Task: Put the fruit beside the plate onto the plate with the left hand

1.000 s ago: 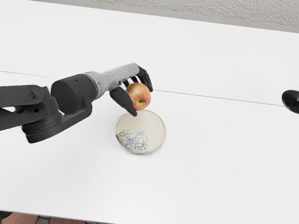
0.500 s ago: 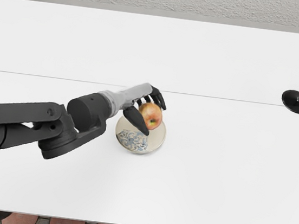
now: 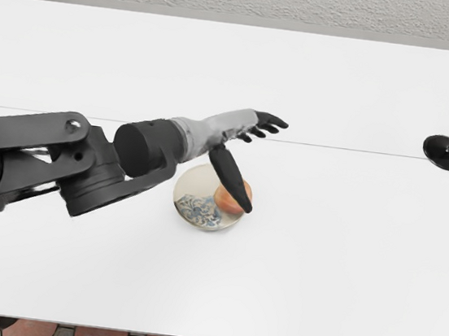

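Head view: we see the apple point(image 3: 225, 199) resting on the plate point(image 3: 192, 182). Our left hand point(image 3: 242, 134) is spread wide and empty, so we judge only withdrawal is left.

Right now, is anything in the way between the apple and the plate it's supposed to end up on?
Nothing visible is. The apple already lies on the plate, toward its right side. The left hand hangs open above it, and its thumb hides part of the apple in this view.

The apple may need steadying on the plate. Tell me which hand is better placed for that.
Left. The left hand is open right above the apple on the plate, with its thumb over the fruit. No right arm shows.
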